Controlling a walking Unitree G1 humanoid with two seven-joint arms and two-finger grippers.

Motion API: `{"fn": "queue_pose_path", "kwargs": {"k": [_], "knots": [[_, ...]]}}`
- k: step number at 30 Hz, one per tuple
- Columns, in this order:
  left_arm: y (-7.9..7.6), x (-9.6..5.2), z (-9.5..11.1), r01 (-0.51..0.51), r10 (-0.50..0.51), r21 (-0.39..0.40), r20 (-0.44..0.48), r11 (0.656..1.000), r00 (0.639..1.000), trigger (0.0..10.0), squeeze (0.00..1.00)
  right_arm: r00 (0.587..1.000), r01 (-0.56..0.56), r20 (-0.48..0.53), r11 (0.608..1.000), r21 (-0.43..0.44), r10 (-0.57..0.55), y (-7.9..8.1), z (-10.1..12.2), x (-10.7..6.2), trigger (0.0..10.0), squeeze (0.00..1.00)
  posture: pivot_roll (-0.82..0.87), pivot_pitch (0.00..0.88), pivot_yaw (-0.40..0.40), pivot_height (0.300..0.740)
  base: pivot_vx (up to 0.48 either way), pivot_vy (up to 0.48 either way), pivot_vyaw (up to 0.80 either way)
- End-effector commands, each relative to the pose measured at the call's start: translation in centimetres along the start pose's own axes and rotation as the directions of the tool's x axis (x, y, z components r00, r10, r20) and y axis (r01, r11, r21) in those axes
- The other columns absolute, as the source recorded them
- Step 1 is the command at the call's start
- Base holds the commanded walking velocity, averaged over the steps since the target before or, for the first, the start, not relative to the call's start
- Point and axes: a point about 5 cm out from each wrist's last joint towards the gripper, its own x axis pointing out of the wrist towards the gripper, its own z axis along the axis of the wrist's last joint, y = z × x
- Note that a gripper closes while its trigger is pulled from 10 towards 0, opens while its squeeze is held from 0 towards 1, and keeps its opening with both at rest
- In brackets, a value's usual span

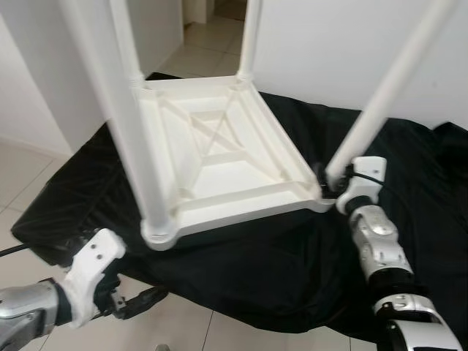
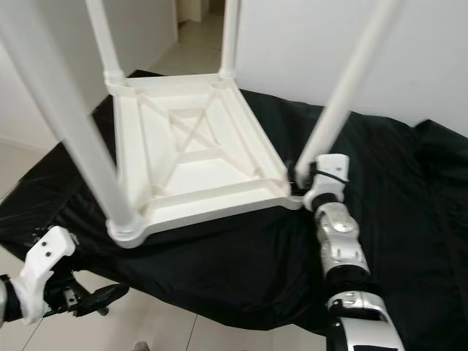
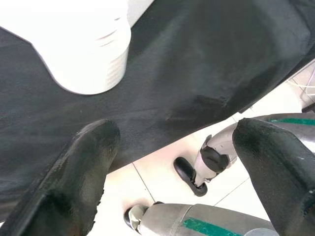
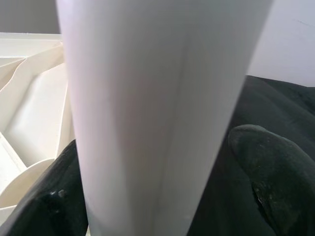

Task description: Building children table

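Black cloth (image 1: 292, 263) carries my upturned table (image 1: 219, 157); right gripper (image 1: 327, 183) grasps its near-corner leg (image 1: 387, 91) low, left gripper (image 1: 142, 301) open below; light, stiff, slippery plastic.

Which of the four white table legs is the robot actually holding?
The near leg on the robot's right, at the tabletop's front right corner. The right gripper has its black fingers either side of its base; the other three legs stand untouched.

You have open floor (image 1: 183, 329) at the bottom of the frame, but four white legs (image 1: 121, 117) stick up from the upside-down table (image 1: 219, 157) in the middle and block your way across.
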Motion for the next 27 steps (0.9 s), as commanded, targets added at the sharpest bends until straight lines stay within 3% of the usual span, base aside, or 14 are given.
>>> {"fn": "queue_pose_path", "kwargs": {"k": [1,3,5,11,12,13,14,17,18,20,21,24,25,27], "knots": [[0.2,-1.0,0.0,0.124,-0.124,0.02,-0.014,0.992,0.992,10.0,0.0,1.0,0.016,-0.002,1.0,-0.009,-0.016,-0.7,-0.2,0.1,10.0,0.0,0.07,0.0,-0.072,0.74,0.0,0.0,0.0],[2.4,-2.8,-0.3,0.051,-0.049,0.028,-0.065,0.998,0.997,10.0,0.0,1.0,0.006,0.001,1.0,-0.022,-0.006,-1.0,-0.2,0.2,10.0,0.0,0.06,0.0,-0.062,0.74,0.0,0.0,0.0],[2.4,-2.8,-0.3,0.051,-0.049,0.028,-0.065,0.998,0.997,10.0,0.0,1.0,0.006,0.001,1.0,-0.022,-0.006,-1.0,-0.2,0.2,10.0,0.0,0.06,0.0,-0.062,0.74,0.0,0.0,0.0],[4.9,-4.5,-0.3,-0.048,0.053,0.048,-0.104,0.998,0.993,10.0,0.0,1.0,0.02,0.009,0.999,-0.029,-0.019,-1.5,-0.3,0.2,10.0,0.0,0.06,0.0,-0.047,0.74,0.0,0.0,0.0],[6.4,-4.5,0.1,-0.132,0.138,0.067,-0.085,0.989,0.987,10.0,0.0,0.999,0.042,0.016,0.999,-0.019,-0.042,-1.8,-0.3,0.2,10.0,0.0,0.05,0.0,-0.043,0.74,0.0,0.0,0.0],[6.4,-4.5,0.1,-0.132,0.138,0.067,-0.085,0.989,0.987,10.0,0.0,0.999,0.042,0.016,0.999,-0.019,-0.042,-1.8,-0.3,0.2,10.0,0.0,0.05,0.0,-0.043,0.74,0.0,0.0,0.0],[7.7,-4.4,0.5,-0.207,0.213,0.086,-0.063,0.974,0.975,10.0,0.0,0.998,0.056,0.022,0.998,-0.013,-0.056,-2.0,-0.4,0.1,10.0,0.0,0.05,0.0,-0.041,0.74,0.0,0.0,0.0],[7.7,-4.4,0.5,-0.207,0.213,0.086,-0.063,0.974,0.975,10.0,0.0,0.998,0.056,0.022,0.998,-0.013,-0.056,-2.0,-0.4,0.1,10.0,0.0,0.05,0.0,-0.041,0.74,0.0,0.0,0.0],[8.7,-4.1,0.9,-0.266,0.27,0.093,-0.035,0.96,0.962,10.0,0.0,0.998,0.057,0.029,0.998,-0.003,-0.057,-2.0,-0.4,0.0,10.0,0.0,0.05,0.0,-0.034,0.74,0.0,0.0,0.0],[8.7,-4.1,0.9,-0.266,0.27,0.093,-0.035,0.96,0.962,10.0,0.0,0.998,0.057,0.029,0.998,-0.003,-0.057,-2.0,-0.4,0.0,10.0,0.0,0.05,0.0,-0.034,0.74,0.0,0.0,0.0],[9.7,-3.6,1.7,-0.33,0.331,0.118,0.014,0.937,0.944,10.0,0.0,0.998,0.049,0.038,0.999,0.012,-0.05,-1.6,-0.5,-0.1,10.0,0.0,0.04,0.0,-0.031,0.74,0.0,0.0,0.0],[10.8,-2.9,2.7,-0.388,0.382,0.138,0.07,0.911,0.922,10.0,0.0,0.998,0.032,0.051,0.999,0.03,-0.034,-0.9,-0.6,-0.3,10.0,0.0,0.04,0.0,-0.026,0.74,0.0,0.0,0.0],[11.7,-2.1,4.0,-0.445,0.426,0.152,0.142,0.882,0.893,10.0,0.0,0.998,0.008,0.063,0.999,0.049,-0.011,0.0,-0.8,-0.6,10.0,0.0,0.03,0.0,-0.019,0.74,0.0,0.0,0.0],[12.3,-1.6,5.0,-0.482,0.45,0.163,0.197,0.861,0.871,10.0,0.0,0.997,-0.014,0.071,0.998,0.064,0.009,0.8,-0.9,-0.8,10.0,0.0,0.02,0.0,-0.018,0.74,0.0,0.0,0.0]]}}
